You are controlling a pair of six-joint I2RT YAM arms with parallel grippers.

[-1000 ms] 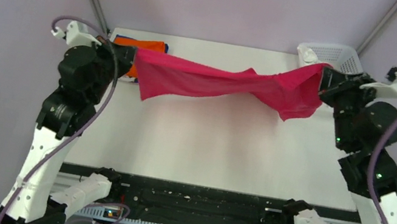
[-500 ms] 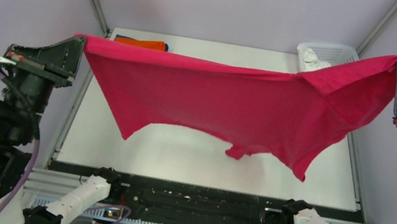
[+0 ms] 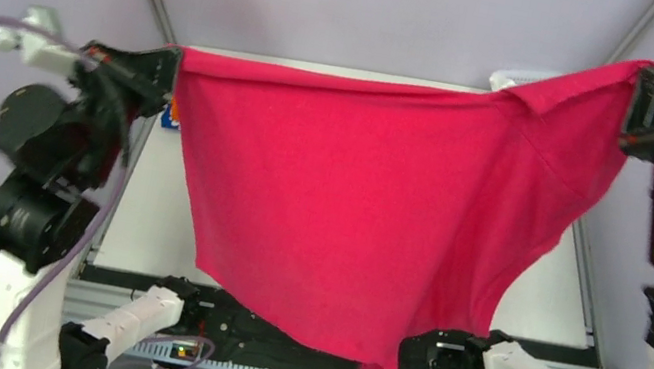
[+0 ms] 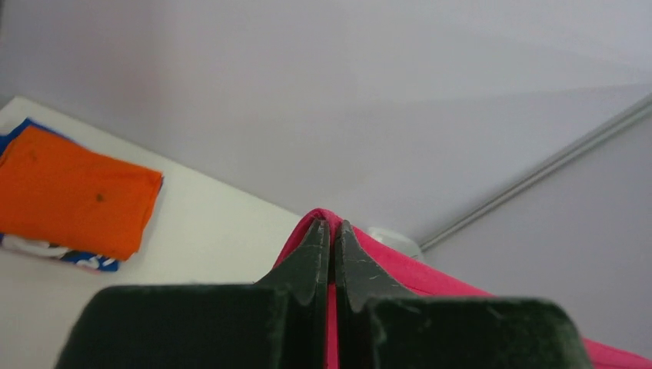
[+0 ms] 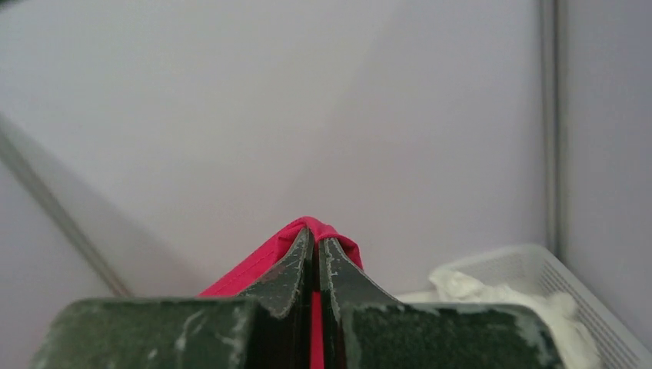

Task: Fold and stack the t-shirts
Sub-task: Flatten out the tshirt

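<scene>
Top external view is showing the magenta shirt (image 3: 347, 219) hanging spread between the 2 arms. It is filling the middle of the frame, from a top edge running upper left to upper right down to a tip drooping past the near edge of the table (image 3: 140, 213) at bottom centre. The left gripper (image 3: 168, 73) is pinching 1 top corner at the upper left, and the left wrist view is showing its fingers pressed together on a fold of magenta cloth. The right gripper (image 3: 641, 86) is pinching the other corner at the upper right, slightly higher, its fingers likewise clamped on cloth in the right wrist view. An orange shirt (image 4: 73, 192) is lying folded on a blue shirt (image 4: 77, 257) at the left of the left wrist view, so 2 shirts are looking done. A white basket (image 5: 553, 277) is sitting at the lower right of the right wrist view. By my judgement the arms are working the spreading step, holding the shirt open in the air before laying it flat. The next move is calling for levelling the top edge and lowering both corners together with the cloth stretched. The hanging tip should be touching the table first and the rest settling without bunching.
</scene>
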